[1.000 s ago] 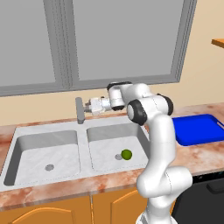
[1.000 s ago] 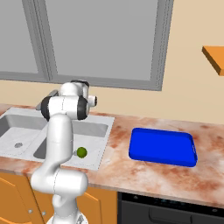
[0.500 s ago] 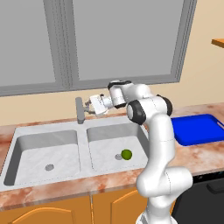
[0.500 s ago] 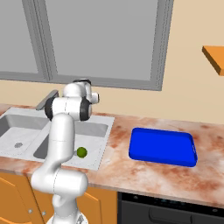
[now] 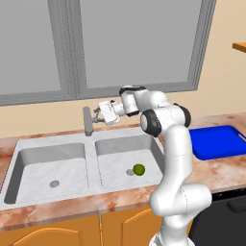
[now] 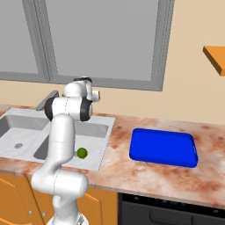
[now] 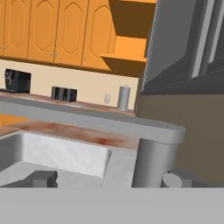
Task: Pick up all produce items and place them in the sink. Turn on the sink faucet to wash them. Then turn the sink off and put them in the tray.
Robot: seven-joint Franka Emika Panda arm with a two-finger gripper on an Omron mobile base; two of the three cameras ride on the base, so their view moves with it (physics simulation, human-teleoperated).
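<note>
While the lime [image 5: 139, 169] sits in the sink [image 5: 115, 144], I move my gripper [image 5: 99, 114] up and slightly back from the faucet [image 5: 87, 121] — wide open, holding nothing. Water comes next, I think.

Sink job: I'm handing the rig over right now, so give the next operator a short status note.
Gripper: open, empty, level with the faucet and right beside it.
Lime: in the right bowl of the sink, near the drain.
Tray: on the counter right of the sink, nothing in it.
Done: lime is in the sink.
Left: turn water on, wash, turn it off, move lime to tray.
</note>
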